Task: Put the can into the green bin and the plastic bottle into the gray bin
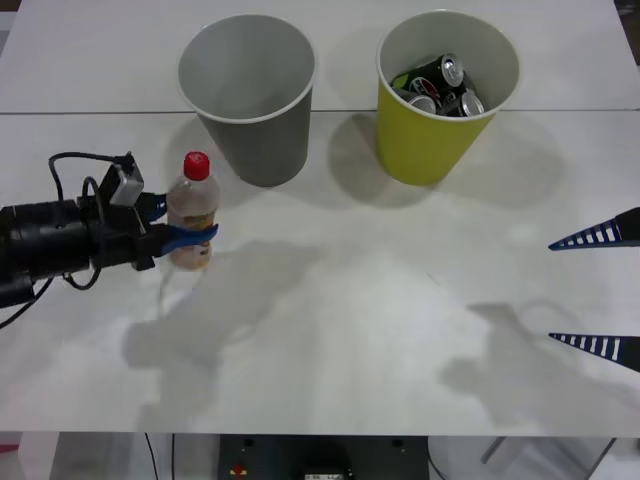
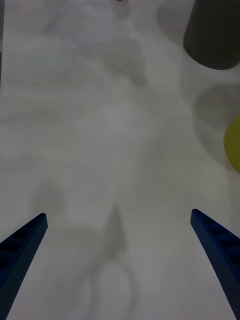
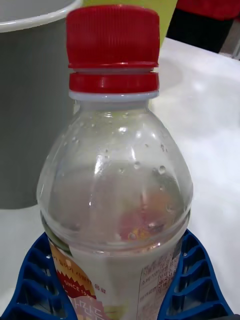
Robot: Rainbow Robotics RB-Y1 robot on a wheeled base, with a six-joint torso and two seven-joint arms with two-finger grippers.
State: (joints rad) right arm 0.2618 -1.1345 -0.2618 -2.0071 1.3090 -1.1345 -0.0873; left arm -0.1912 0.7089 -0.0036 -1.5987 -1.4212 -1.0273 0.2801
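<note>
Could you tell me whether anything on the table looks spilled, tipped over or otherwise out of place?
Nothing stands out. The plastic bottle is upright in the left gripper, both bins are upright, cans lie inside the green bin, and the right gripper waits open.

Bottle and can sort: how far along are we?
Can half looks done: cans lie inside the green bin. In hand: the left end effector is closed around the plastic bottle, which stands upright on the table beside the gray bin. Left: lift the bottle and drop it into the gray bin. The right end effector waits open at the table's right edge.
</note>
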